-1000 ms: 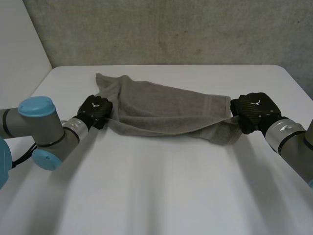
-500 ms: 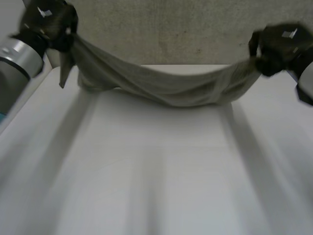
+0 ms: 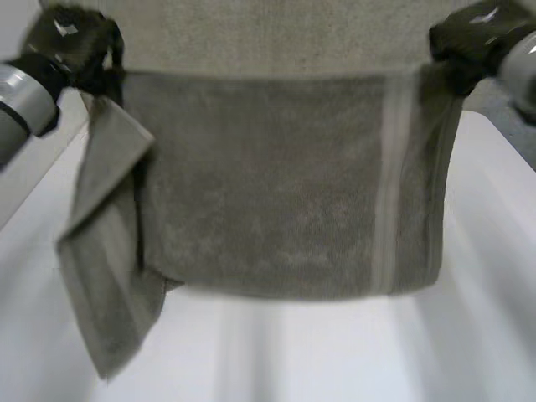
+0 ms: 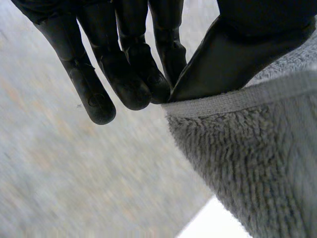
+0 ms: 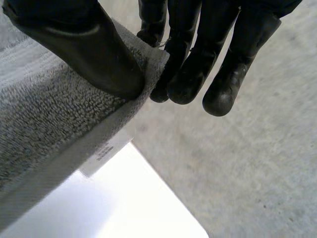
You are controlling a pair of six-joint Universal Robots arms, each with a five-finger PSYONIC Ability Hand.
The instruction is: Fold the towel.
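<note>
— Two hands logged?
— Yes: left black hand (image 3: 74,42), ten o'clock, pinched a top corner of the grey terry-cloth towel (image 3: 276,184) between thumb and fingers; right black hand (image 3: 471,35), two o'clock, pinched the other corner.
— Towel's place?
— Hung spread above the white table (image 3: 335,352), a folded flap drooping at seven o'clock.

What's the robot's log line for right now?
towel: hanging spread between hands | left hand: pinching hem at one top end | right hand: pinching top corner | fold: not yet made
</note>
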